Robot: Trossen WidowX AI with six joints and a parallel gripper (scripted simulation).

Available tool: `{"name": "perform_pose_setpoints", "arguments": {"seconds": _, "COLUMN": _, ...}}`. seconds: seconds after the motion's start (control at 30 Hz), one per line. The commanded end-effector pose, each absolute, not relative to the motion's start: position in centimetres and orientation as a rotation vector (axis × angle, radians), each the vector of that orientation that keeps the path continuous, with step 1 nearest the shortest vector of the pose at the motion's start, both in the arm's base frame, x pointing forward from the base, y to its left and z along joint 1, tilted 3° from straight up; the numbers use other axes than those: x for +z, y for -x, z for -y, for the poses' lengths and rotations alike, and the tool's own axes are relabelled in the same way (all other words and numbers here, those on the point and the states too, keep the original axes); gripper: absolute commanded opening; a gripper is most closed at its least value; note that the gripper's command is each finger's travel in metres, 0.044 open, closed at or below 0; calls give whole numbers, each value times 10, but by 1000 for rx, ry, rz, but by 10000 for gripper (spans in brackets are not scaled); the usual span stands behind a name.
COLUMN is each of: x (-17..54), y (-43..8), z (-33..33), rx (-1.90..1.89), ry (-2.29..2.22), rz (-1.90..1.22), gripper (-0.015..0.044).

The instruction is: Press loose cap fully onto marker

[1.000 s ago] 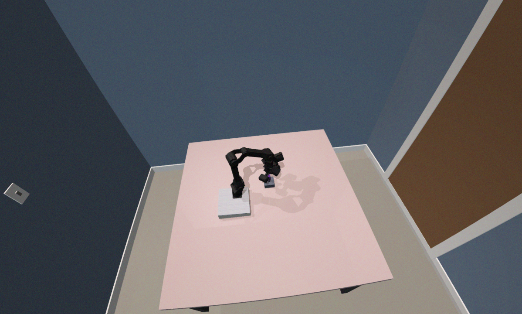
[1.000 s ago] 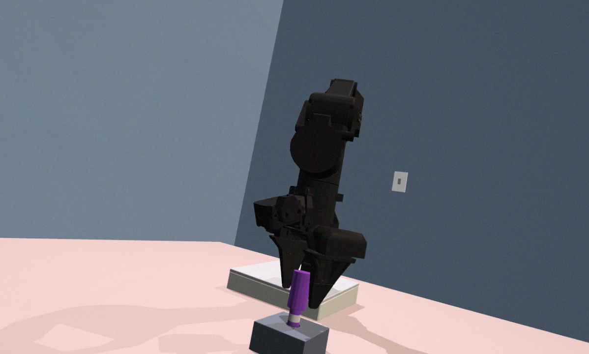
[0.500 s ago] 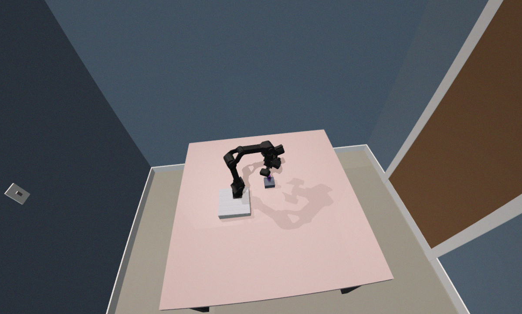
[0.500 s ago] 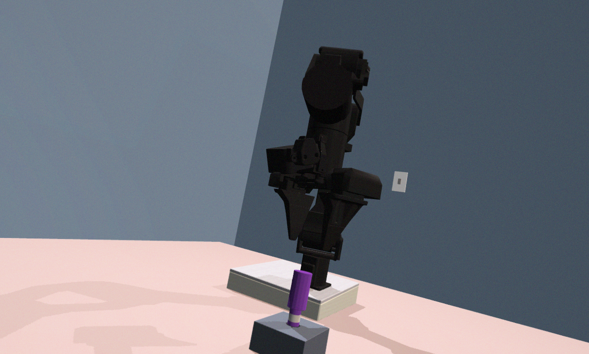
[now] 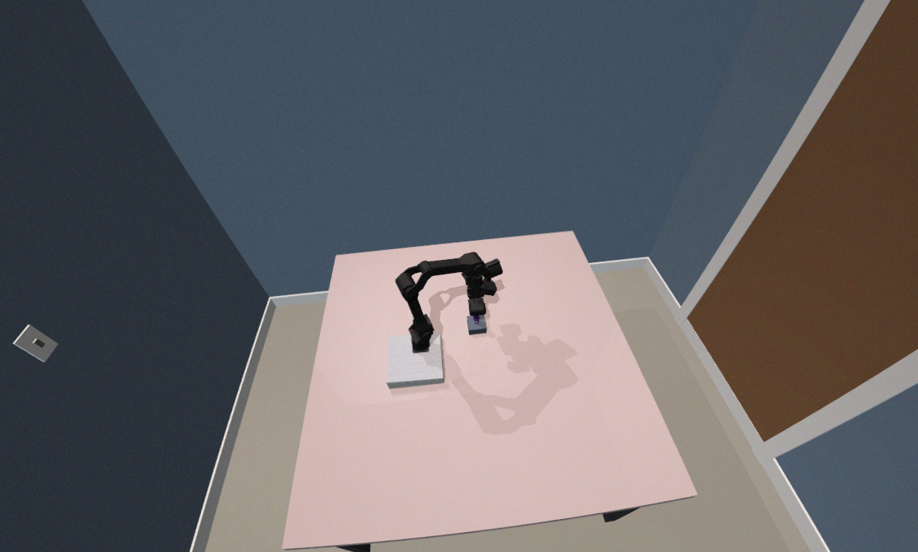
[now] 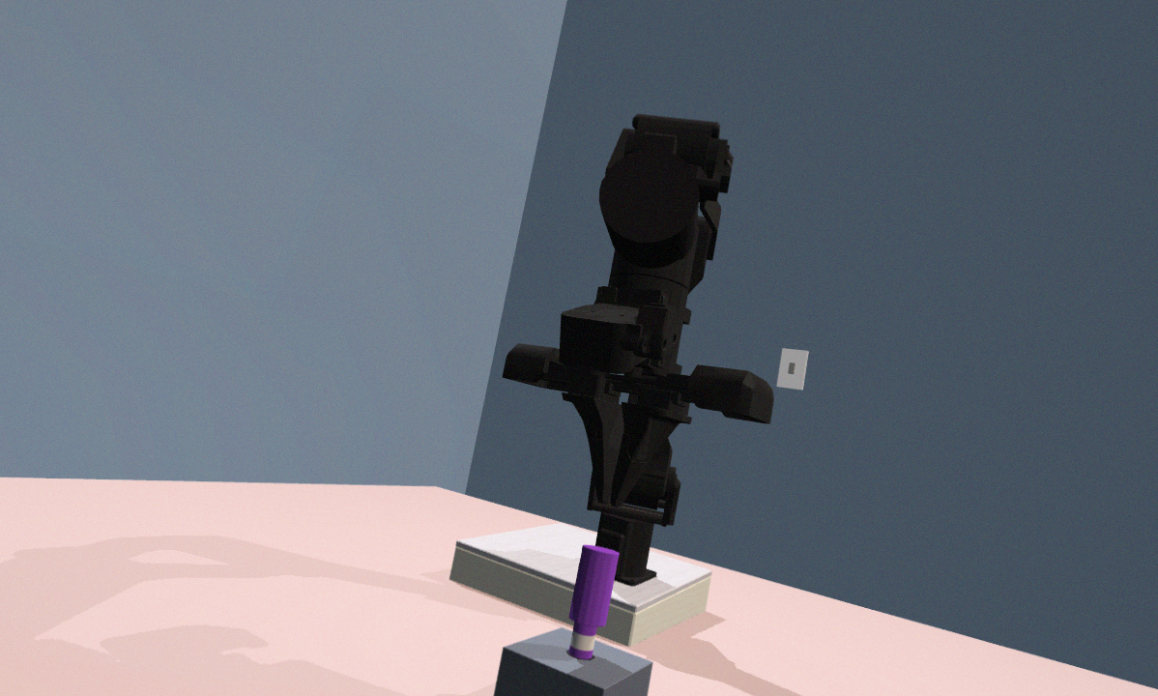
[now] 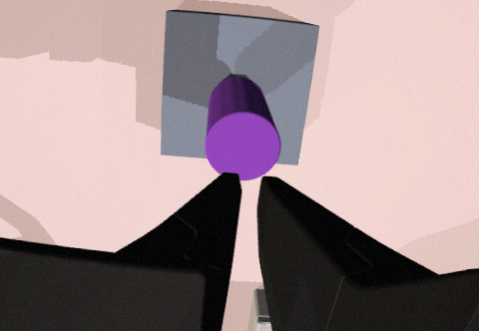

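With the purple cap sitting on the marker in the grey holder block and our gripper pinched nearly shut on nothing just above it, we should centre the fingertips over the cap's flat top and press straight down.

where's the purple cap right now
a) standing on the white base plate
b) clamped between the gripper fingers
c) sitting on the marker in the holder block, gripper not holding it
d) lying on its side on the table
c: the purple cap sits on the marker in the holder block, and the gripper is shut on nothing, apart from it.
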State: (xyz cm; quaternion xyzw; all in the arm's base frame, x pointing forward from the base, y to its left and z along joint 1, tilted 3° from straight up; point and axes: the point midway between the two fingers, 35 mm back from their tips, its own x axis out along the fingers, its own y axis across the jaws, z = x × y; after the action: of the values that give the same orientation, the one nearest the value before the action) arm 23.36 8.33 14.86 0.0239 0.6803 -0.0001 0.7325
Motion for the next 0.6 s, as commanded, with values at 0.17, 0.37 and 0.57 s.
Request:
{"name": "perform_pose_setpoints", "arguments": {"seconds": 0.17, "x": 148, "y": -234, "z": -83, "rx": 10, "ry": -40, "rz": -1495, "gripper": 0}}
{"name": "perform_pose_setpoints", "arguments": {"seconds": 0.37, "x": 145, "y": -234, "z": -83, "rx": 10, "ry": -40, "rz": -1495, "gripper": 0}}
{"name": "perform_pose_setpoints", "arguments": {"seconds": 0.57, "x": 136, "y": -235, "z": -83, "rx": 10, "ry": -40, "rz": -1495, "gripper": 0}}
